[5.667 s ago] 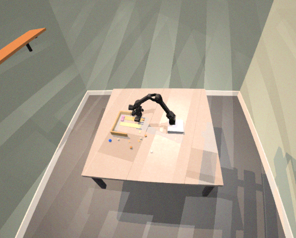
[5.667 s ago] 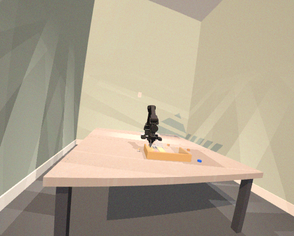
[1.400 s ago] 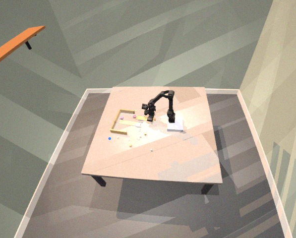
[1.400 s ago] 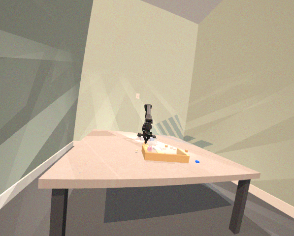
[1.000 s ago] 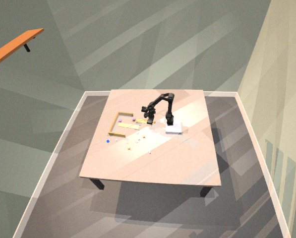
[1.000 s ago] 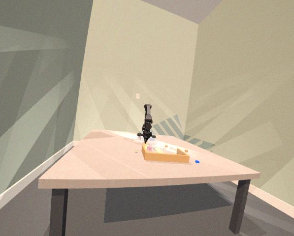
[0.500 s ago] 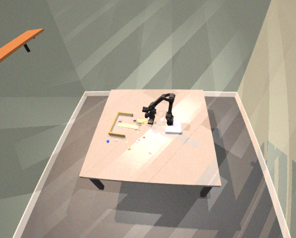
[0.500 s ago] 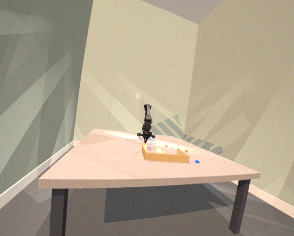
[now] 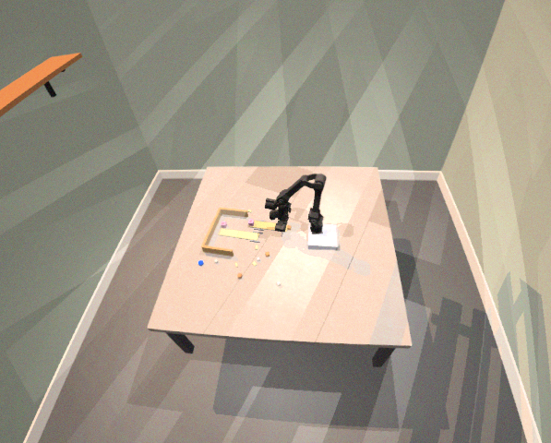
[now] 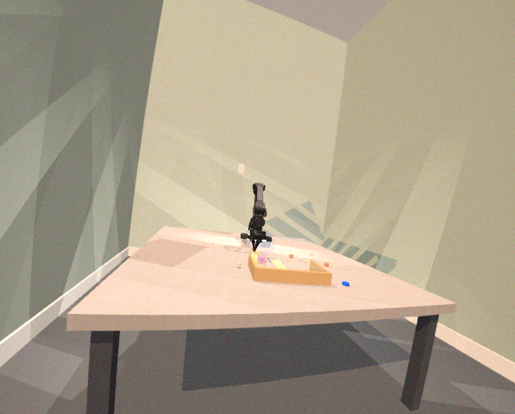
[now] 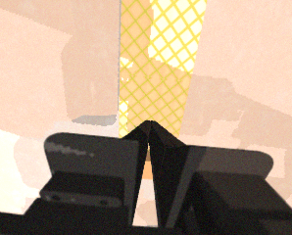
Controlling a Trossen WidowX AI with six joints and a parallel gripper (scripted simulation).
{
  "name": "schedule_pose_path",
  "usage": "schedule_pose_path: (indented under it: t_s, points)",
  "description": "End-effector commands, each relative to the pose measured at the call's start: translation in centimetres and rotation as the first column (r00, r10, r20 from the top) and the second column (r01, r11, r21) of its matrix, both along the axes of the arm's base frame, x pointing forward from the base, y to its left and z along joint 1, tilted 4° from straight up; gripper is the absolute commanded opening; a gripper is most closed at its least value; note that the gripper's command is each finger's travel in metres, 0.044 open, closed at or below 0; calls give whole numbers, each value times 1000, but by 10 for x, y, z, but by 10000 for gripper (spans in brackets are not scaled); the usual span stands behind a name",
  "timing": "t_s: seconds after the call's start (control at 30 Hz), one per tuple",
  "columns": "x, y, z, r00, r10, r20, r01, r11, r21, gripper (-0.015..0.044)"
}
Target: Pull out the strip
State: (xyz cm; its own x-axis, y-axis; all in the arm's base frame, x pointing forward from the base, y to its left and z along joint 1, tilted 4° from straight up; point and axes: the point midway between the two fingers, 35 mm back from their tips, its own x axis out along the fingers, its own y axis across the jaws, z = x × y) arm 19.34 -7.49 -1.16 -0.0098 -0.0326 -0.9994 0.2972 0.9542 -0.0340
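My gripper (image 9: 281,231) (image 10: 254,249) (image 11: 150,124) is shut, its fingertips together low over a yellow cross-hatched strip (image 9: 266,224) (image 11: 158,88). The strip's orange end piece (image 9: 289,227) (image 11: 147,170) shows behind the fingers, on the arm's side. A pink-purple cube (image 9: 250,221) is at the strip's far end; whether it rests on the strip is too small to tell. Another pink cube (image 9: 223,223) is farther back inside the orange frame. One pink cube (image 10: 261,259) shows a dark mark in the exterior view. A second yellow strip (image 9: 238,234) (image 10: 278,264) lies alongside the first.
The three-sided orange frame (image 9: 209,231) (image 10: 291,276) surrounds the back area. Thin dark rails (image 9: 257,231) are near the strips. A blue piece (image 9: 200,262) (image 10: 345,284), orange pieces (image 9: 239,275) (image 9: 267,254) and small pale pieces lie beside the frame. The arm's white base block (image 9: 324,238) is nearby.
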Motion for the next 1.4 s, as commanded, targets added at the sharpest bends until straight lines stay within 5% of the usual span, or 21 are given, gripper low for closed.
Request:
schedule_pose_path:
  t_s: [0.0, 0.6, 0.87, 1.37]
  points:
    - [-11, 4, -5, 999, 3, -37, -3, 1000, 11, 0]
    - [-11, 4, -5, 999, 3, -37, -3, 1000, 11, 0]
    - [3, 1, 43, 999, 3, -35, -3, 1000, 11, 0]
    - [70, -18, 49, 993, 113, -32, -112, 994, 14, 394]
